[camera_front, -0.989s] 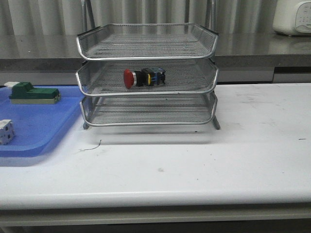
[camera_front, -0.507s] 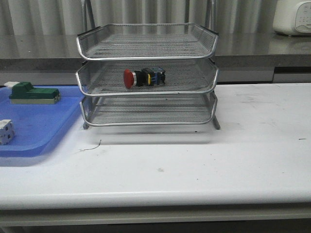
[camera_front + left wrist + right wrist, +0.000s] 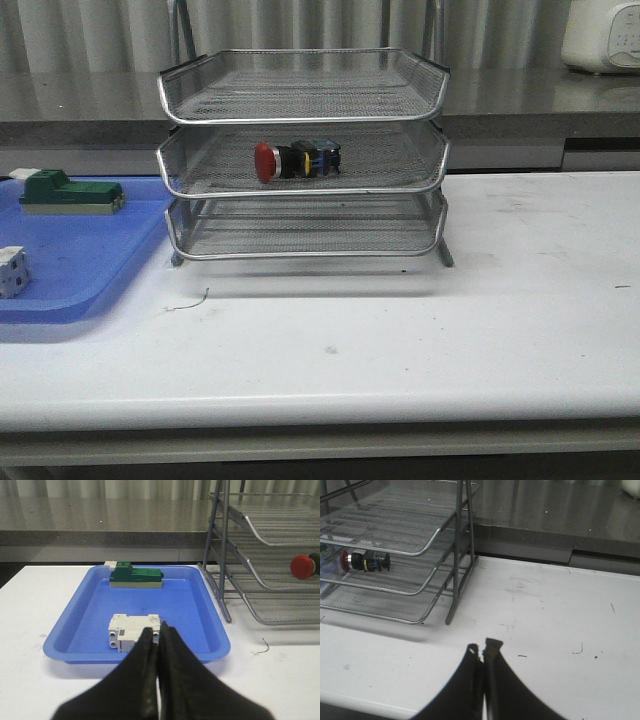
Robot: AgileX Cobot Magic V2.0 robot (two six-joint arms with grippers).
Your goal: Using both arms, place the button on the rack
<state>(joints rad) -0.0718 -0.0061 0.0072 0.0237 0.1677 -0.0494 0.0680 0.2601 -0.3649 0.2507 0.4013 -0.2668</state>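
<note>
The button [image 3: 295, 160], red mushroom head with a black, yellow and blue body, lies on its side on the middle tier of the silver wire-mesh rack [image 3: 300, 108]. Its red head [image 3: 302, 566] shows in the left wrist view, and the whole button [image 3: 365, 561] in the right wrist view. My left gripper [image 3: 158, 632] is shut and empty, hanging short of the blue tray, far from the rack [image 3: 265, 555]. My right gripper [image 3: 483, 649] is shut and empty over the bare white table, apart from the rack [image 3: 395, 545]. Neither arm appears in the front view.
A flat blue tray [image 3: 75, 290] sits left of the rack, holding a green block [image 3: 68, 192] and a white cube [image 3: 10, 272]. The same tray [image 3: 80, 630], green block [image 3: 136, 576] and white cube [image 3: 134, 630] show in the left wrist view. A grey counter [image 3: 520, 100] runs behind.
</note>
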